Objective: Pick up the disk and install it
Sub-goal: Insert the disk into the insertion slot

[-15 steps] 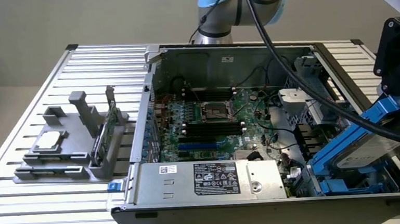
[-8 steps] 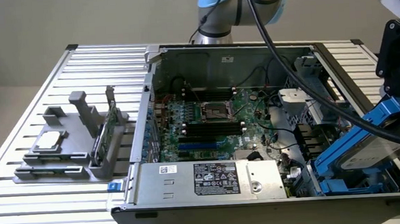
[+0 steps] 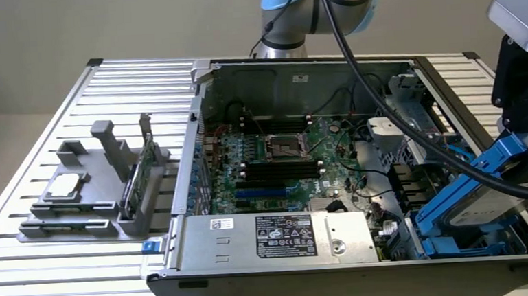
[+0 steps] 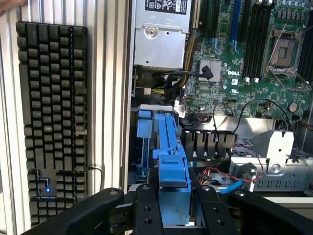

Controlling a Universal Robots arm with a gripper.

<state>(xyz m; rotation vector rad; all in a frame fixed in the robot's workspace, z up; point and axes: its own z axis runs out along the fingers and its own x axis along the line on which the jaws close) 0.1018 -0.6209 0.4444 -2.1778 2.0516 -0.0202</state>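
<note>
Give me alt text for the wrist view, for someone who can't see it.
The hand grips the blue-framed disk over an open computer case, its motherboard exposed; a black keyboard lies beside the case.

Open computer case (image 3: 305, 73), motherboard (image 3: 283, 154), power supply (image 3: 279, 236), black keyboard (image 4: 51, 112), grey stand (image 3: 76, 225)

I'm getting soft, even light over the ribbed tabletop (image 3: 33, 272) (shadows lying faint), while the open case (image 3: 297, 77) is sitting dimmer inside.
</note>
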